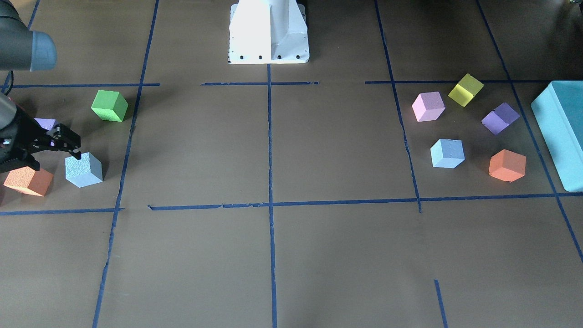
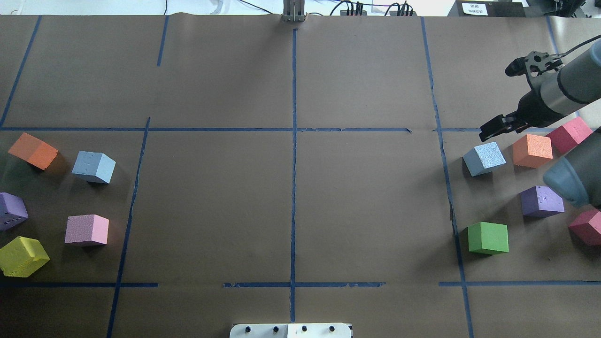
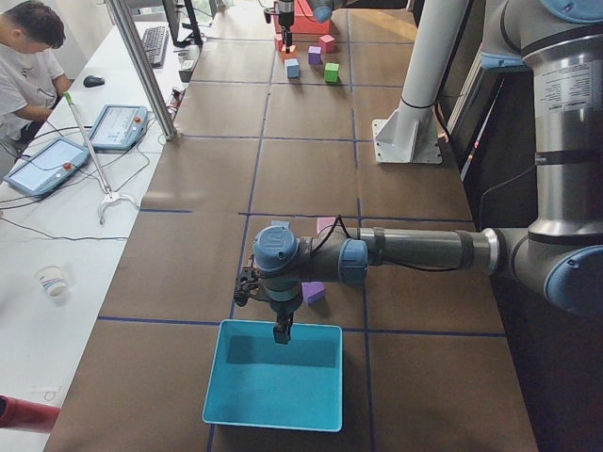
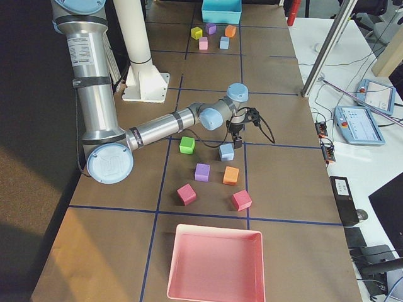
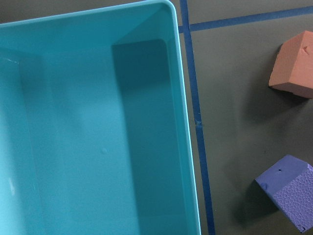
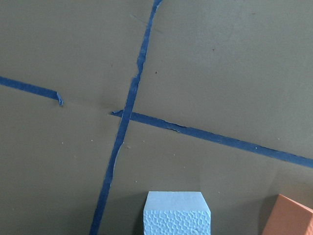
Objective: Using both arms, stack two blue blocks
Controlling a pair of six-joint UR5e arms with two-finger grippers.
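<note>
Foam right blue block (image 2: 484,158) sits on the table just beside the right gripper (image 2: 488,132), not held; its jaws are wide open. Risk: orange cube (image 2: 532,150) is close by, so a finger may clip it or tip the block. Left blue block (image 2: 94,166) is far left. Left gripper (image 3: 282,331) hangs over the teal box (image 3: 226,414), state unclear.

Left blue block (image 2: 94,167), right blue block (image 2: 484,158): 2 grainy sky-blue cubes, resting flat, well apart, unstacked.

Seemingly paper-covered table (image 2: 366,211), tape grid (image 2: 294,188), foam cubes (image 2: 484,158), teal box (image 1: 562,132)
</note>
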